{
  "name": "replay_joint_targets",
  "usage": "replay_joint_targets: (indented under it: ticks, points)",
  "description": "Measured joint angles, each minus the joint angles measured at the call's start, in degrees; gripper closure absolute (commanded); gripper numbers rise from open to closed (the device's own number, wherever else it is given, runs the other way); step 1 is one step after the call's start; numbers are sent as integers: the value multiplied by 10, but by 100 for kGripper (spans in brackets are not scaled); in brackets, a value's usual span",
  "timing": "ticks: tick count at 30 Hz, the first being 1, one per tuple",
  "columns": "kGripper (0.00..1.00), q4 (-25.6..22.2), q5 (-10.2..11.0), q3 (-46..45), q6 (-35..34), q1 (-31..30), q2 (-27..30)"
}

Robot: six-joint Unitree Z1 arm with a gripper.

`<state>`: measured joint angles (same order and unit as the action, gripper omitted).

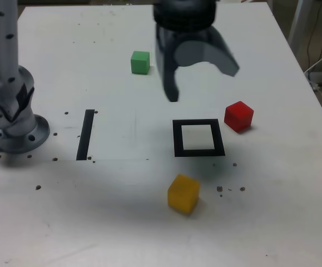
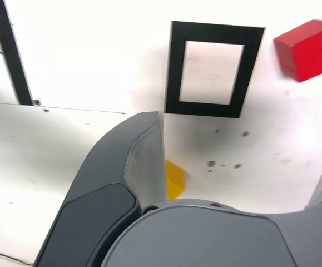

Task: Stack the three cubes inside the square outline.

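On the white surface (image 1: 272,211) one tool (image 1: 202,83) hangs with jaws spread, empty, above the near edge of one square outline (image 1: 198,138), around which lie three cubes: red (image 1: 238,116) just right, yellow (image 1: 183,193) nearer, green (image 1: 140,62) beyond, exterior view.

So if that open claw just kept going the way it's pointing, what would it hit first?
Probably bare table. The gripper points down beside the square outline, by its near edge, no cube between its fingers. Depth is hard to judge.
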<state>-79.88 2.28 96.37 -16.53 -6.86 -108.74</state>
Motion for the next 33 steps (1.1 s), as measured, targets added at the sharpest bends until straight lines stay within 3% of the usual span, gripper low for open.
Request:
replay_joint_targets:
  ticks: [20, 33]
  points:
    - [3, 36, -3, 97, -58, 49, -160]
    - [7, 69, 1, 125, -58, 70, -220]
